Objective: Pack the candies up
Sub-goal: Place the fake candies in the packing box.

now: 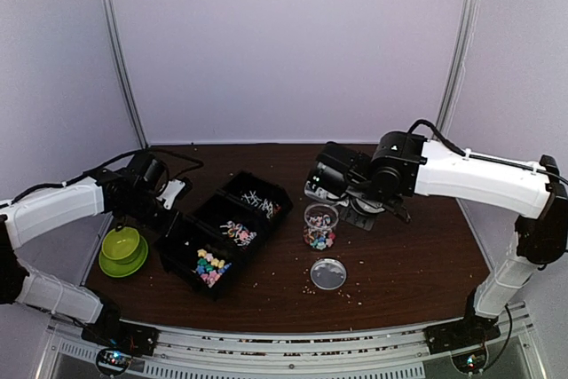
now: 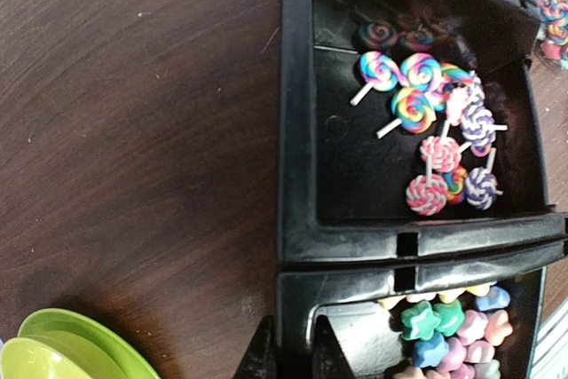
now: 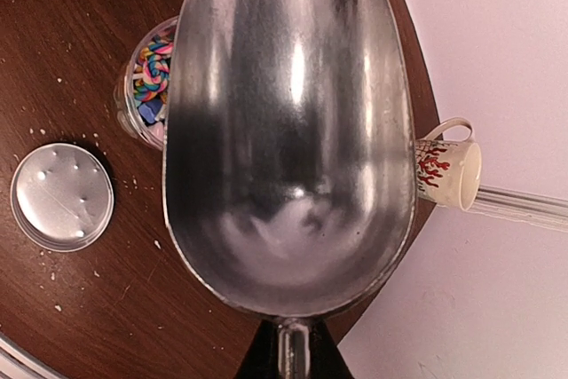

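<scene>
Jar [image 1: 320,226] part-filled — most candies [image 2: 426,122] in the tray [image 2: 297,130]; right end effector [image 3: 288,357] grips empty scoop [image 3: 288,130], left end effector [image 2: 291,352] pinches tray

Up top, a pale lilac back wall [image 1: 284,42] fills the upper half of the overhead view, plain and evenly lit. A slim metal post [image 1: 120,51] slants down at upper left and a second post [image 1: 461,42] at upper right, side walls beyond them. Across the middle sits the dark brown wood-grain table [image 1: 408,264], carrying a soft sheen. Along the bottom edge runs a slotted metal rail [image 1: 311,357].
</scene>
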{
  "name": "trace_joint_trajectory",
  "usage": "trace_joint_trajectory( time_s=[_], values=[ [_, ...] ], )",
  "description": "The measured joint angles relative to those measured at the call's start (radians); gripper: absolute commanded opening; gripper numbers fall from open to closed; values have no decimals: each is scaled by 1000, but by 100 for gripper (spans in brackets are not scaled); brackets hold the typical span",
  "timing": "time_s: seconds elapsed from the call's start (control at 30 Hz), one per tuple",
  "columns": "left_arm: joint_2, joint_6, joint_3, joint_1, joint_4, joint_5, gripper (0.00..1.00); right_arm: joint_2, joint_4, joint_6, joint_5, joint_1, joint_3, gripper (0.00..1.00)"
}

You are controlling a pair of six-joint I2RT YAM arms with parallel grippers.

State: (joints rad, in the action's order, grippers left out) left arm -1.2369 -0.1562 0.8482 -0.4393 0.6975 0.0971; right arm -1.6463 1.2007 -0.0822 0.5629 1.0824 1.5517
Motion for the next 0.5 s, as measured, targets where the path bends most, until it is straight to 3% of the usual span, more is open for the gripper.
trace_joint_trajectory(
  time_s=[0.5],
  values=[
    [-131,1,43,0,-11,-16,0,62,-167,-19,-89,0,-1,0]
  ],
)
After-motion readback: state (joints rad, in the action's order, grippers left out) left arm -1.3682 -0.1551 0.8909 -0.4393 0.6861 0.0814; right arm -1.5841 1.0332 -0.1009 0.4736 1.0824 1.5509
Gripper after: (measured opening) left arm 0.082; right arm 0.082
